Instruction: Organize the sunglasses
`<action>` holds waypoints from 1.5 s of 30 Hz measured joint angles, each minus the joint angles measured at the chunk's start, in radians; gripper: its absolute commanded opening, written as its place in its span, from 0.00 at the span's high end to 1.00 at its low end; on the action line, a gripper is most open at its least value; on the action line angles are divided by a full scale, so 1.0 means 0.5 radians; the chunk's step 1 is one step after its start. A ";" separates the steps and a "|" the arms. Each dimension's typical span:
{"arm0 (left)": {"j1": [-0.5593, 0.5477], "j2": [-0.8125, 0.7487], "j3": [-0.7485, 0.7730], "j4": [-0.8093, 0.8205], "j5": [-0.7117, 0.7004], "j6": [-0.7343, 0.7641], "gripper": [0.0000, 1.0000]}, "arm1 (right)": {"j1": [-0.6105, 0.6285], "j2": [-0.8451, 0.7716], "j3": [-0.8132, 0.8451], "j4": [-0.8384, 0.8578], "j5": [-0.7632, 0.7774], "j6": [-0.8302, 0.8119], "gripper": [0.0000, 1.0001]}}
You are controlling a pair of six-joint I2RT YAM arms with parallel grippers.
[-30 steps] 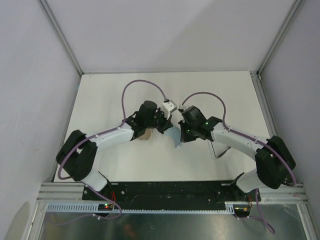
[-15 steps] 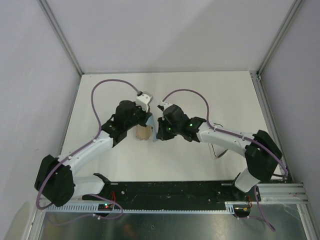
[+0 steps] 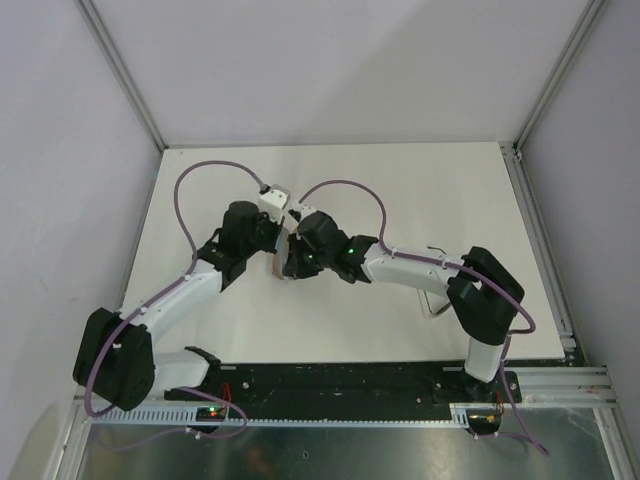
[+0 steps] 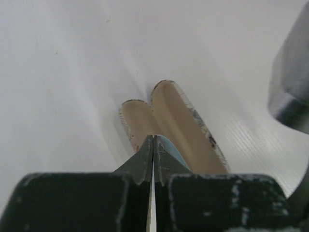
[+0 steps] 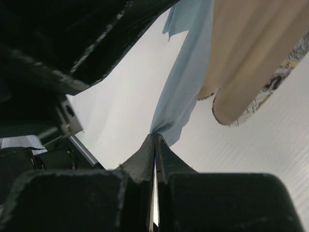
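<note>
Both of my claws meet over the open case point(image 3: 281, 268), which lies left of the middle of the worktop point(image 3: 420, 190). My right claw point(image 5: 155, 141) is clenched on a corner of the light blue cloth point(image 5: 186, 72), which runs up from the tips past the case's beige lining. My left claw point(image 4: 153, 144) is clenched too, its tips pressed together right at the cloth's edge, above the 2 halves of the case. I cannot tell whether it has a real pinch on the fabric.

The sunglasses point(image 3: 432, 308) lie well apart from all this, toward the right edge and the near edge of the worktop. They are partly hidden under my right forearm and are not in the case.

As I read it, the step in hand is handling the cloth at the case, ahead of the sunglasses going in. Doing it well means moving the 2 claws as a pair, so the fabric neither rips nor slips out of a weak pinch. The case looks light and would likely skid or snap shut if the cloth drags on it, so I would lift the cloth clear of the rim and not pull it sideways. My right forearm should also ride high enough that it does not sweep the thin frame beneath it.
</note>
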 measured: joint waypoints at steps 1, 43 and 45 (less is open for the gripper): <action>0.016 0.022 0.000 -0.001 -0.006 0.009 1.00 | 0.002 0.021 0.015 0.014 0.000 0.008 1.00; 0.021 1.021 0.500 0.142 0.291 0.298 1.00 | -0.306 0.359 0.051 -0.080 0.199 0.063 1.00; 0.020 1.022 0.503 0.124 0.262 0.293 1.00 | -0.314 0.359 0.051 -0.089 0.206 0.037 1.00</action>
